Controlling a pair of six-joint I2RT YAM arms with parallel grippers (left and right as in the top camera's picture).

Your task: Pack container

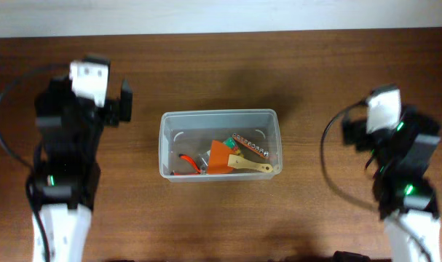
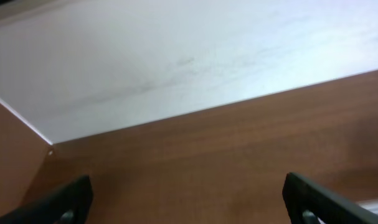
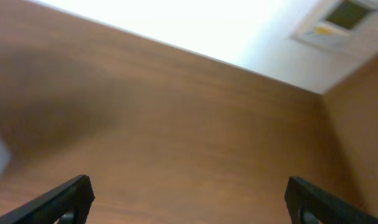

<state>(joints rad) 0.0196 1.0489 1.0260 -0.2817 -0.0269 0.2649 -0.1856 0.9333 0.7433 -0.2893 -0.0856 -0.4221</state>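
The wooden table point(image 1: 221, 69) shows nothing loose lying on it in the overhead view, so I judge the packing to be at or near its end. The left arm point(image 1: 64, 149) and right arm point(image 1: 404, 171) are raised and moving at their own sides, wrists pointing toward the far edge, both well apart from the container point(image 1: 164, 145), which sits mid-table between them. Inside it lie an orange piece point(image 1: 221, 156), a pale-handled tool point(image 1: 254, 166), a strip of small bits point(image 1: 251, 145) and a red-handled item point(image 1: 187, 161), jumbled toward its near right. If anything is left to pack, the next move calls for a reach inward. The left gripper point(image 2: 187, 202) and right gripper point(image 3: 187, 202) each hang spread wide over bare wood, holding nothing
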